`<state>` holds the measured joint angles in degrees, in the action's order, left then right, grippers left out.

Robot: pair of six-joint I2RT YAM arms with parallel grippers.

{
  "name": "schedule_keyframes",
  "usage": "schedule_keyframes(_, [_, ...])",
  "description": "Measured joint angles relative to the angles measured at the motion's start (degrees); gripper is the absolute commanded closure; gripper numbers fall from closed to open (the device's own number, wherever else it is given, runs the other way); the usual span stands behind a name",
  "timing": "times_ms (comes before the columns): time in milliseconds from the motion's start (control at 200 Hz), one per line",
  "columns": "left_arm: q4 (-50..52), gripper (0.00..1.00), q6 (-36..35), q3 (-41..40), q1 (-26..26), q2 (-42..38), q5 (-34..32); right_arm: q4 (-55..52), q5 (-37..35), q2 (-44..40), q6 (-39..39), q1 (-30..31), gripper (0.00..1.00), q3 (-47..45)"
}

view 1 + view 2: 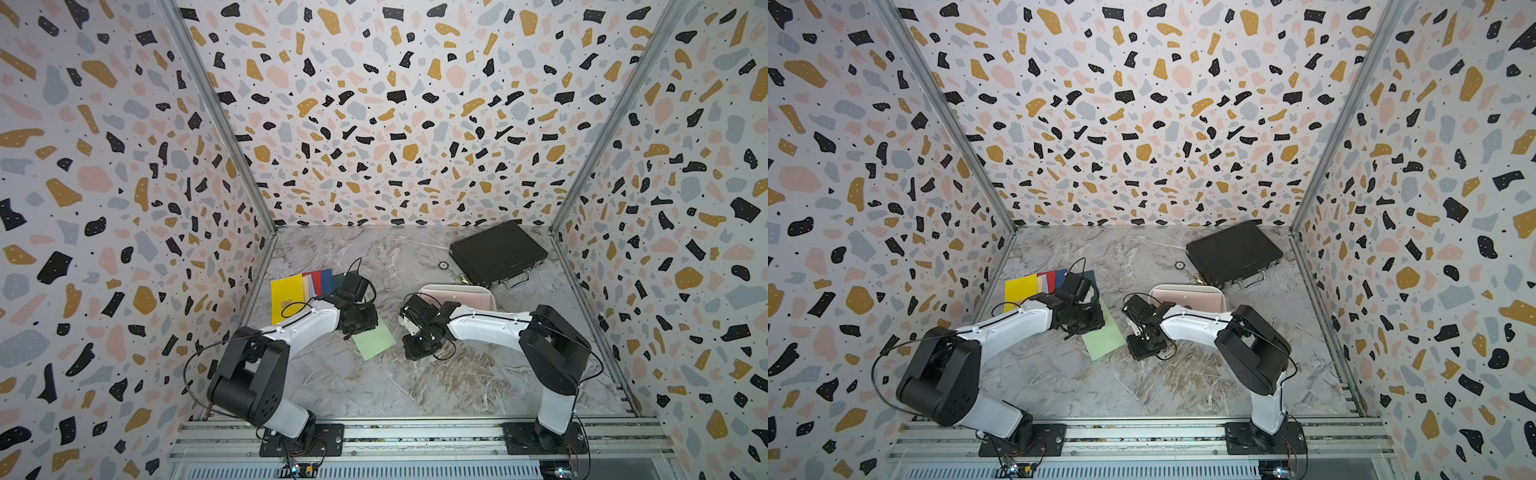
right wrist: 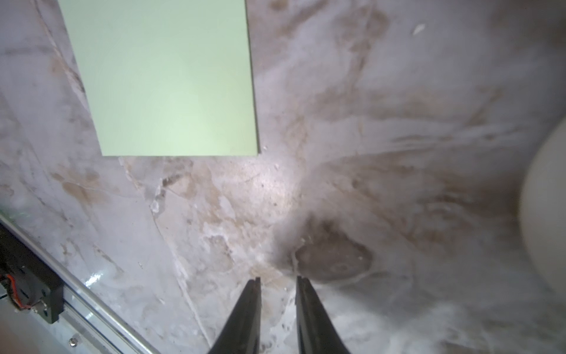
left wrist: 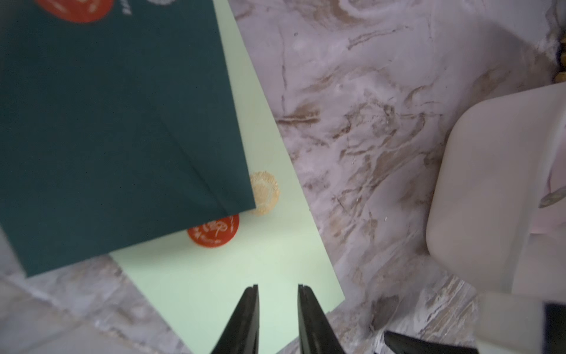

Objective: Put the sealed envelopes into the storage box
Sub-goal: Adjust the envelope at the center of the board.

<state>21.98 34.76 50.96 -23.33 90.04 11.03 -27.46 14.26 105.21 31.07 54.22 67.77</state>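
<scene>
**Both claws low over the marble, both empty**

The worktop (image 1: 374, 386) is grey marble veined with tan, closed in on three sides by walls (image 1: 395, 104) in a terrazzo print (black, ochre, pink and grey chips). A black briefcase (image 1: 496, 251) lies flat in the far right corner. Just nearer than it sits the storage box (image 1: 457, 286), white and low-walled, with a pink envelope (image 1: 461, 298) flat inside.

On the left lies a fan of overlapping envelopes: the yellow envelope (image 1: 286, 291), the red envelope (image 1: 316, 279) and the navy envelope (image 1: 326, 277). The dark green envelope (image 3: 107, 122) lies over part of the light green envelope (image 1: 376, 343), half hiding a red seal (image 3: 214, 231) and a tan seal (image 3: 265, 191).

My left arm (image 1: 307, 322) and right arm (image 1: 486, 324) reach in from the near rail, elbows raised and forearms angled toward the middle.

My left claw (image 3: 278, 286) points down over the light green envelope, fingers a narrow gap apart with nothing between them (touching the paper or not, I cannot tell). My right claw (image 2: 278, 278) hangs over bare marble between that envelope and the box, likewise slightly parted and empty.
</scene>
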Motion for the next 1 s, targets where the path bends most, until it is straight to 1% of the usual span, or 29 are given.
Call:
schedule_keyframes(135, [-1.79,0.75,-0.04,0.35,-0.46,5.77,1.77,-0.04,-0.28,-3.15,-0.52,0.00,0.74,-0.87])
schedule_keyframes(295, [-4.31,0.75,0.42,-0.13,-2.34,5.90,2.23,-0.50,-0.63,-6.32,-1.18,0.00,0.73,-1.70])
schedule_keyframes(400, [-7.06,0.74,2.25,-2.84,-4.59,4.24,3.10,-1.20,-0.98,-7.19,-1.55,-0.26,0.72,-1.86])
schedule_keyframes(546, [-10.62,0.70,7.41,-7.85,-10.32,0.55,5.79,-1.99,-2.16,-9.16,-1.49,-1.22,0.71,-3.43])
schedule_keyframes(646, [-10.64,0.62,10.32,-8.59,-15.37,-0.61,7.48,-2.29,-2.67,-11.63,-1.25,-2.97,0.71,-5.75])
schedule_keyframes(731, [-10.36,0.58,11.45,-8.33,-18.47,-1.73,9.25,-2.71,-3.41,-14.29,-0.83,-4.79,0.71,-7.96])
schedule_keyframes(801, [-8.85,0.56,11.02,-7.06,-18.84,-3.30,9.55,-3.10,-3.78,-16.87,-0.24,-6.36,0.71,-9.84])
schedule_keyframes(841, [-6.58,0.56,9.94,-5.29,-18.53,-4.31,8.68,-3.19,-4.04,-18.25,0.04,-6.99,0.70,-10.86])
schedule_keyframes(906, [-3.26,0.59,7.80,-1.95,-17.31,-5.62,6.54,-3.52,-4.55,-20.41,0.50,-7.85,0.70,-12.59])
schedule_keyframes(1001, [0.87,0.65,4.68,2.38,-13.70,-6.38,3.52,-4.00,-4.55,-22.27,1.03,-7.85,0.70,-14.40])
